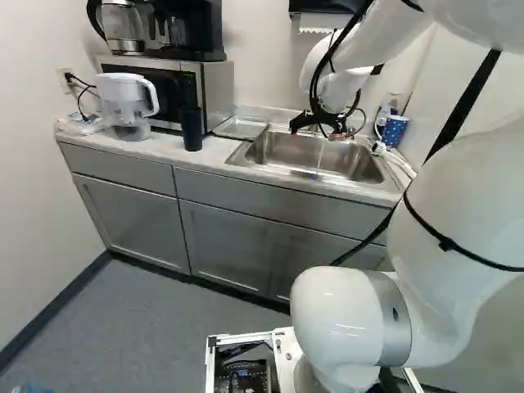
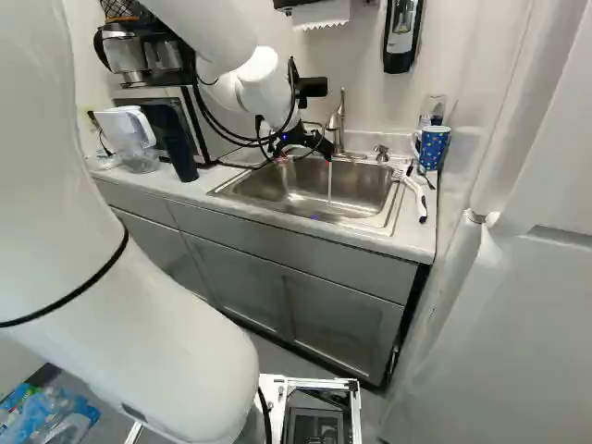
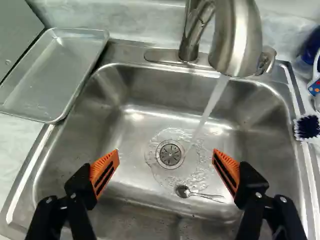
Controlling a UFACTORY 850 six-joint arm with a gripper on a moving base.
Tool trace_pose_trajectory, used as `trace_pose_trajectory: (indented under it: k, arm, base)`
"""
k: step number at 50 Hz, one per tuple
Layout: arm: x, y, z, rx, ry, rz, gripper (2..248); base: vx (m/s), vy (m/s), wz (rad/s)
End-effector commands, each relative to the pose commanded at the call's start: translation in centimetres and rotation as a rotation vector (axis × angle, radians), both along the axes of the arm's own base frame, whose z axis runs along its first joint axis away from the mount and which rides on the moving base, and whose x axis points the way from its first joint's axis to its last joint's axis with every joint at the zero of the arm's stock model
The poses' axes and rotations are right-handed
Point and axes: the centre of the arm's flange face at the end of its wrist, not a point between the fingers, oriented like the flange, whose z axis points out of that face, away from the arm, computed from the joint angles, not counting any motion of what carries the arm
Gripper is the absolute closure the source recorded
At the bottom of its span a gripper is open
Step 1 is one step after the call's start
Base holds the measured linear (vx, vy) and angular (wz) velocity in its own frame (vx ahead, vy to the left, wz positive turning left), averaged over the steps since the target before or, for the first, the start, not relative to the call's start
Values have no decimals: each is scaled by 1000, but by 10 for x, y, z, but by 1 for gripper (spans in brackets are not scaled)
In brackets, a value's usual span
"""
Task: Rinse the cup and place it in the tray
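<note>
The gripper [image 2: 303,159] hangs over the sink [image 2: 370,215] in the right base view. In the wrist view the gripper [image 3: 166,162] stands wide open, nothing between its orange pads, with the drain visible between and below them. A blue spotted cup [image 2: 433,148] stands on the counter beside the sink, on the soap dispenser's side; only a sliver of it shows in the wrist view. The shallow metal tray [image 3: 52,75] lies at the sink's opposite side, partly over its rim, and looks bare. Water runs from the faucet [image 3: 237,37] into the basin.
A small spoon [image 3: 185,191] lies near the drain. A brush [image 3: 307,127] rests at the sink's edge by the cup. In the left base view a dark tumbler [image 1: 191,129], a water pitcher [image 1: 127,102] and a microwave [image 1: 214,90] stand left of the tray.
</note>
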Motion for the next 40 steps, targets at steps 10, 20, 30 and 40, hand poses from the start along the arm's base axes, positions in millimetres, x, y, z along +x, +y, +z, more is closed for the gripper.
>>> trace_pose_trajectory:
  k: [10,20,30,40]
  arm:
    - [-7,-10,0,0,0,-24,3]
    - [-7,-10,0,0,0,-24,3]
    - [-7,-10,0,0,0,-24,3]
    - [-7,-4,0,0,-1,-13,3]
  base:
    - [0,0,0]
    - [0,0,0]
    - [0,0,0]
    - [0,0,0]
